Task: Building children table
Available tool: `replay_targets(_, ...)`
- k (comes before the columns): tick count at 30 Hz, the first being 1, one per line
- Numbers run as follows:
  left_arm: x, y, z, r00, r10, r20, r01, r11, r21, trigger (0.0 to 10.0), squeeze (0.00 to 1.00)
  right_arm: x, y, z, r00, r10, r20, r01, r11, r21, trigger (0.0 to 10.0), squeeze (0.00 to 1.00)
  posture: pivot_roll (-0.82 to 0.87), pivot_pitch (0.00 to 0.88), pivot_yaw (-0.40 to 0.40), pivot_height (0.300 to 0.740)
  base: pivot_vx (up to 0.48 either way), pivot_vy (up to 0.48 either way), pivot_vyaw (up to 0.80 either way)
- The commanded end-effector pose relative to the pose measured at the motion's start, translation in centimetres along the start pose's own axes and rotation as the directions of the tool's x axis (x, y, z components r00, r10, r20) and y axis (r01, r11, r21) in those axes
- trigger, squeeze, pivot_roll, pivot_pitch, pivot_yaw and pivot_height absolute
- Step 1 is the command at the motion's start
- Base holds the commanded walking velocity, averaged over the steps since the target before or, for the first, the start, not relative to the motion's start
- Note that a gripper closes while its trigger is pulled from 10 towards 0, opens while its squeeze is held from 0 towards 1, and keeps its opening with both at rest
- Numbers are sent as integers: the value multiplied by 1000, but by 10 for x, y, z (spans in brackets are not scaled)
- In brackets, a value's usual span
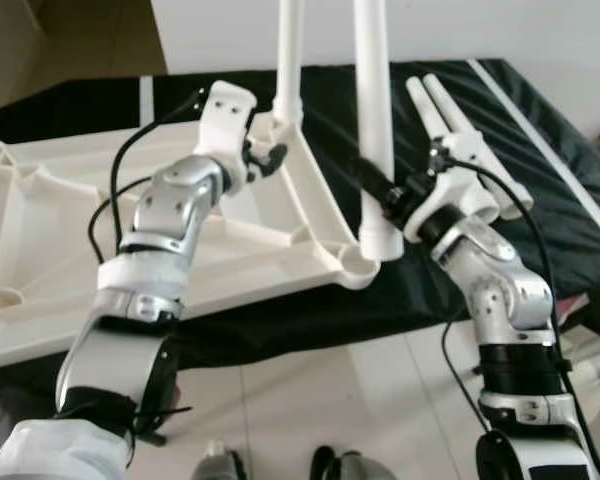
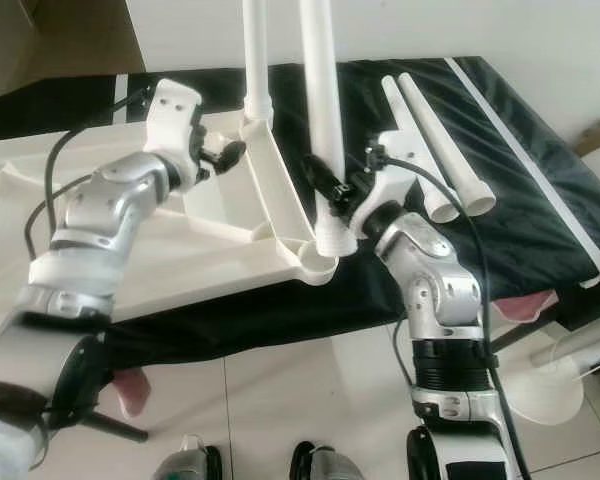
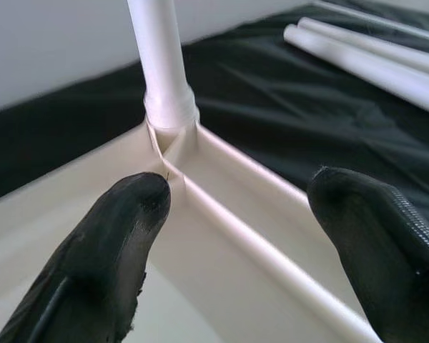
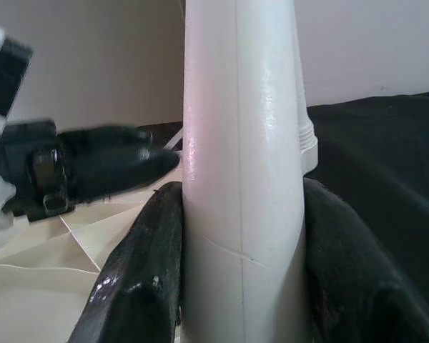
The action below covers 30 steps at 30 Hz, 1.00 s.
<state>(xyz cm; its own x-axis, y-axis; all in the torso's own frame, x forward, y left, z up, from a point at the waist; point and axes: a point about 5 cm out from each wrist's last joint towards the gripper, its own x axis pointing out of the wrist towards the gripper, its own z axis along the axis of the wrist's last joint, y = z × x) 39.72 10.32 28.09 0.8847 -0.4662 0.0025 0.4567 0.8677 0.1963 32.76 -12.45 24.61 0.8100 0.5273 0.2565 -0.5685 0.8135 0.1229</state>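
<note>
While clamped, leg point(image 4: 243, 164) between fingers point(image 4: 139, 279)

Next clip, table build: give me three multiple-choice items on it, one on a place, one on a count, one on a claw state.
1. Where do the loose legs lie?
A. on the black cloth
B. on the floor
C. on the tabletop

2. How many legs stand upright at the tabletop?
A. none
B. two
C. four

3. What is the right claw doing?
A. hanging open
B. gripping a cable
C. gripping a leg

Key: 1 A, they rest on the cloth to the right of the tabletop. 2 B, a far leg and the gripped one. 3 C, both fingers press its sides; the left claw is open.
</note>
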Motion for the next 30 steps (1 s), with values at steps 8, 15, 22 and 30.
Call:
replay_targets(8, 17, -20, 34, 996, -55, 77, 55, 998, 9, 10000, 0, 8, 16, -1, 999, 38, 31, -37, 998, -50, 10000, 0, 20, 30, -16, 740, 0, 0, 0)
replay_targets(15, 23, -35, 55, 984, -114, 134, 111, 993, 31, 10000, 0, 14, 24, -5, 998, 52, 34, -50, 997, -63, 10000, 0, 21, 25, -8, 740, 0, 0, 0)
replay_targets(22, 22, -46, 76, 965, -168, 204, 168, 986, 16, 10000, 0, 17, 30, -9, 998, 52, 27, -50, 997, -64, 10000, 0, 17, 25, -2, 740, 0, 0, 0)
replay_targets(30, 17, -58, 93, 940, -221, 259, 219, 975, 40, 10000, 0, 19, 29, -13, 999, 27, 25, -26, 999, -43, 10000, 0, 24, 24, 1, 740, 0, 0, 0)
